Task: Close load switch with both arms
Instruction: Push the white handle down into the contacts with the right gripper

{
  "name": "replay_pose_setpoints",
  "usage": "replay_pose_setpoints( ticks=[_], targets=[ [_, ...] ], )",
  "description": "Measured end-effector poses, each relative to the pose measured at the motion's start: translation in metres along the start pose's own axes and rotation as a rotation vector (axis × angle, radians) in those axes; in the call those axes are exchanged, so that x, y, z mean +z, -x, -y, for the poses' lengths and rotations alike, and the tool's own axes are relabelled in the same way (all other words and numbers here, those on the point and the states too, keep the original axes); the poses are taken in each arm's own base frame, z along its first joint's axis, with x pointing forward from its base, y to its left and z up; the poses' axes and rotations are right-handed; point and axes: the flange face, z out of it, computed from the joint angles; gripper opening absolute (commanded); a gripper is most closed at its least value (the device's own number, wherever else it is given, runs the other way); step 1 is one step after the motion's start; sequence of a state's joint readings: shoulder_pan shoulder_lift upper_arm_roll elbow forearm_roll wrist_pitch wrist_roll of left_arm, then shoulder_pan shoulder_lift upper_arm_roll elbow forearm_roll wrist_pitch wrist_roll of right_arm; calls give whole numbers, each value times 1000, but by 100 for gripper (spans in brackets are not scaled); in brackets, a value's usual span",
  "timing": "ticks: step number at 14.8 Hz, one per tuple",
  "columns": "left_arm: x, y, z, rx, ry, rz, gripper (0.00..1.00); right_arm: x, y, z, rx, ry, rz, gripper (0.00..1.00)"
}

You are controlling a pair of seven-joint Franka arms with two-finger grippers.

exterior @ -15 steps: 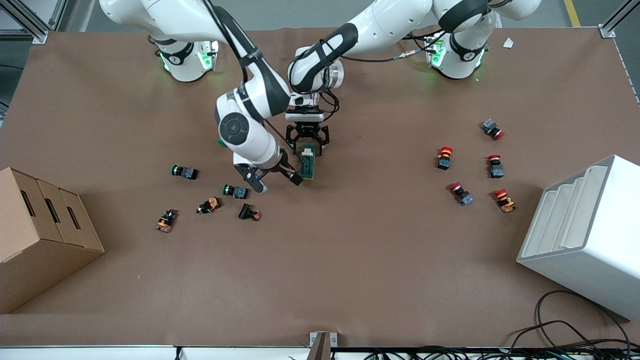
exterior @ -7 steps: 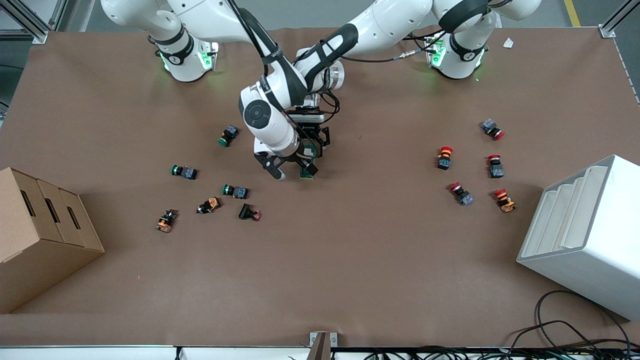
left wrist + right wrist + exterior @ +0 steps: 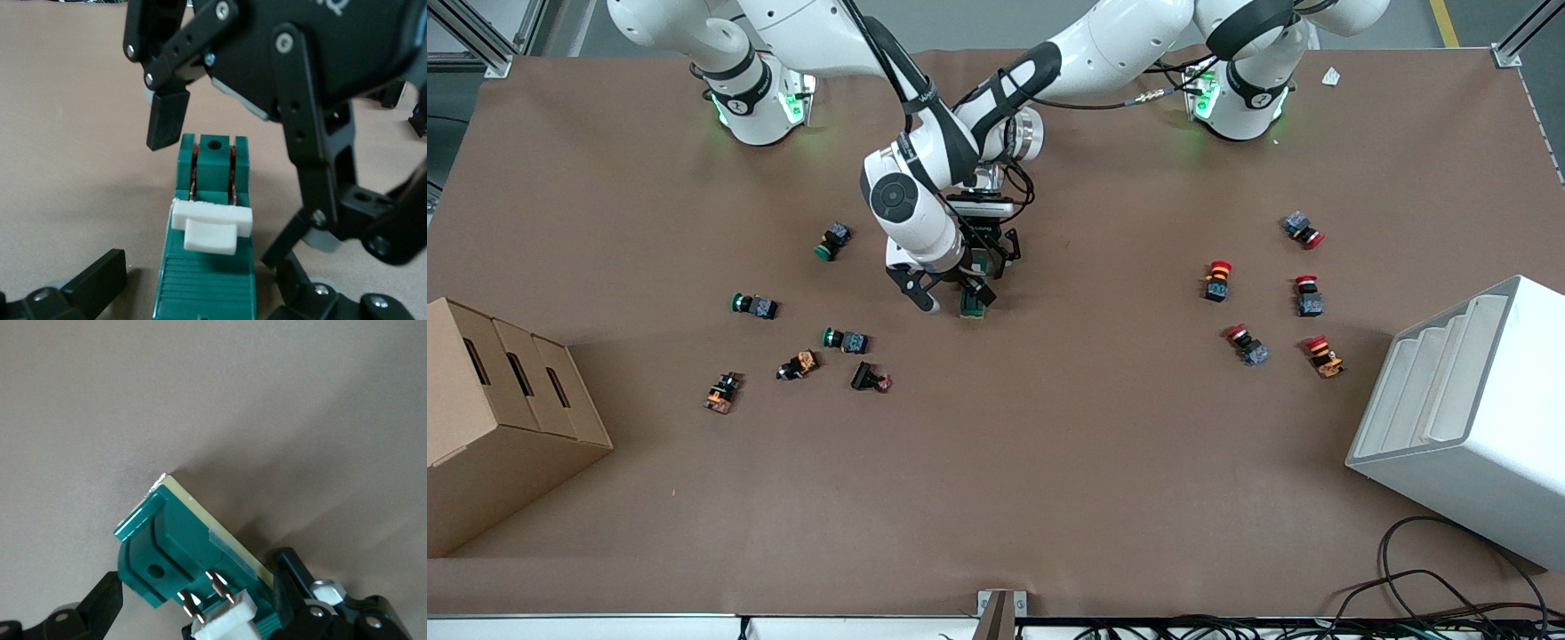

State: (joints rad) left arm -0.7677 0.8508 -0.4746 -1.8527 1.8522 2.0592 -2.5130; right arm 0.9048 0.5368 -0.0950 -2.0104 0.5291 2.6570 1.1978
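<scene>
I am at the closing step of the job, with both grippers gathered over the load switch [image 3: 972,305]. It lies on the table [image 3: 1049,462] about midway between the 2 short edges, closer to the long edge where my bases stand than to the long edge by the front camera.

My left gripper [image 3: 984,260] hangs over the end of the switch nearest my bases. Its fingers are spread wide on either side of the green body, and my left wrist view shows a clear gap on at least 1 side, so it grips nothing.

My right gripper [image 3: 951,298] is low over the same block, also parted and empty. One fingertip [image 3: 167,120] sits just beside the end that carries the copper contacts.

The white lever [image 3: 212,227] stands raised across the body, so I judge the switch is not yet closed.

The next move, as I read it, needs 2 things together. My left gripper must pinch the body so the block cannot slide or tip. My right gripper must press the lever down squarely, without skidding off its small cream face
</scene>
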Motion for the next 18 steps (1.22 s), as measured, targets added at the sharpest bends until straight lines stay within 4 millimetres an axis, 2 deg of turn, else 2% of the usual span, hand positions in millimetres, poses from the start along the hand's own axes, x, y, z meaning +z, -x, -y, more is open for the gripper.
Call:
replay_pose_setpoints(
  ticks=[3, 7, 13, 15, 18],
  targets=[
    [-1, 3, 0, 4, -6, -16, 100, 0, 4, 1, 2, -6, -3, 100],
    [-5, 11, -6, 17, -19, -58, 100, -4, 21, 10, 25, -23, 8, 100],
    [-7, 14, -7, 24, -21, -71, 100, -8, 18, 15, 46, -8, 18, 100],
    [-7, 14, -7, 24, -21, -72, 100, -19, 11, 27, 63, 20, 46, 100],
    [-7, 15, -7, 24, -22, -73, 100, -48, -10, 54, 90, -33, 58, 100]
  ],
)
